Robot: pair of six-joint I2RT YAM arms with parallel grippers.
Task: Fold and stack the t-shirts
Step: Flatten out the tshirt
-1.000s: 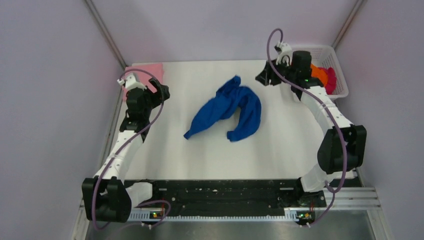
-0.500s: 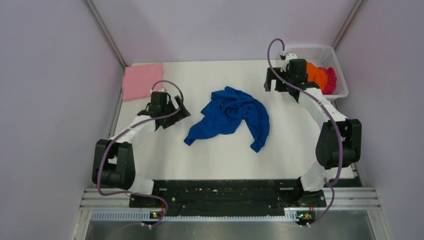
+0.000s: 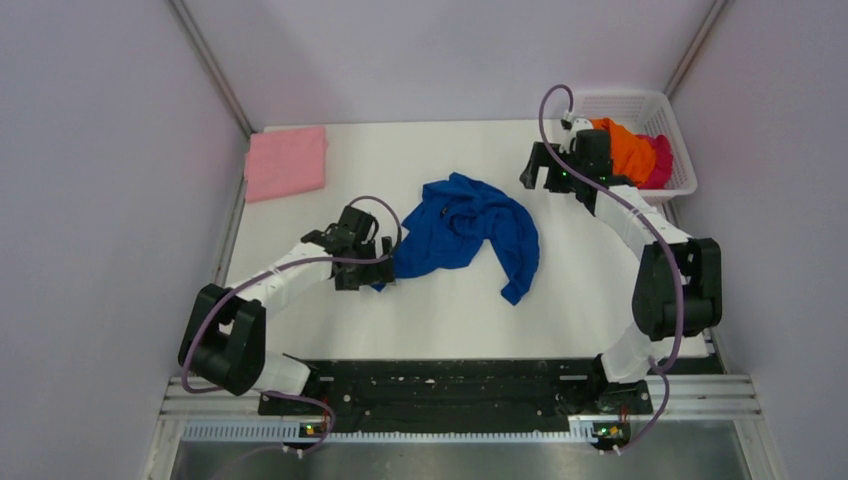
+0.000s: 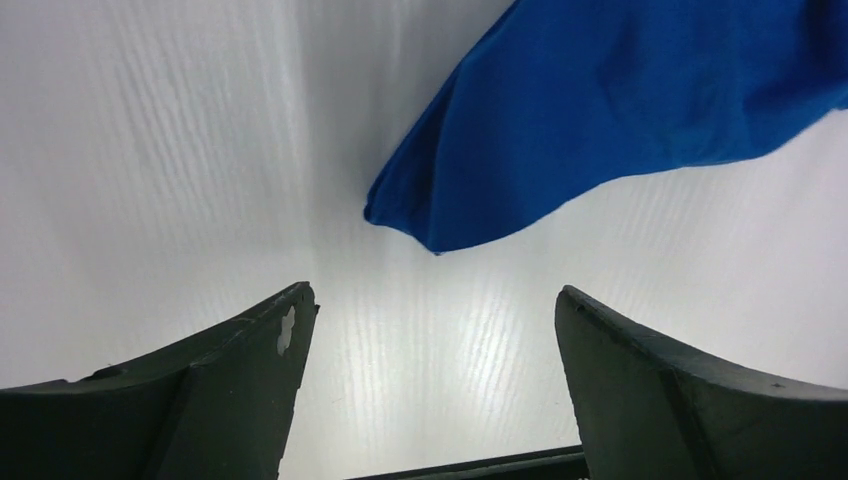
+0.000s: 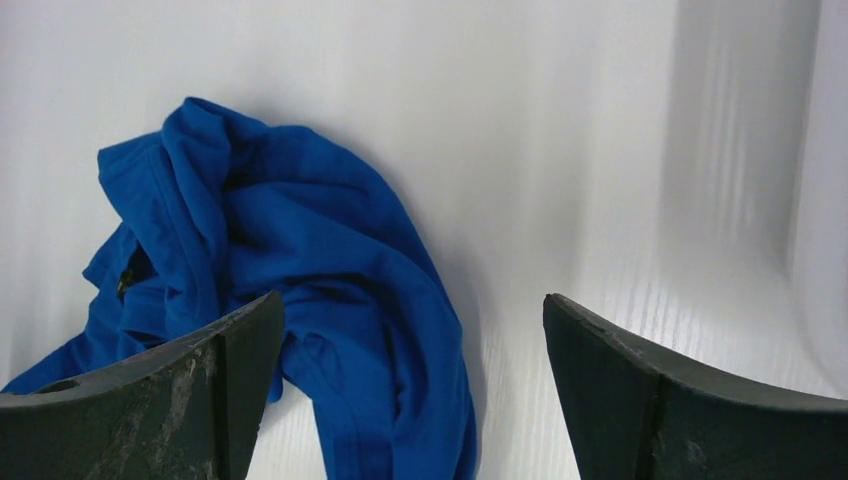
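Tee point(image 3: 470, 225), blue, lies crumpled; left gripper point(image 4: 432, 296) gapes beside it.

A robotics test cell rather than any home: the left arm point(image 3: 280, 285) and right arm point(image 3: 640, 215), trailing purple cables, stand bolted to a black mounting plate point(image 3: 450, 380) on aluminium rails point(image 3: 730, 395) at the near edge of a white worktop point(image 3: 440, 320), boxed in by plain lilac panels point(image 3: 100, 150) and metal corner struts point(image 3: 210, 70).
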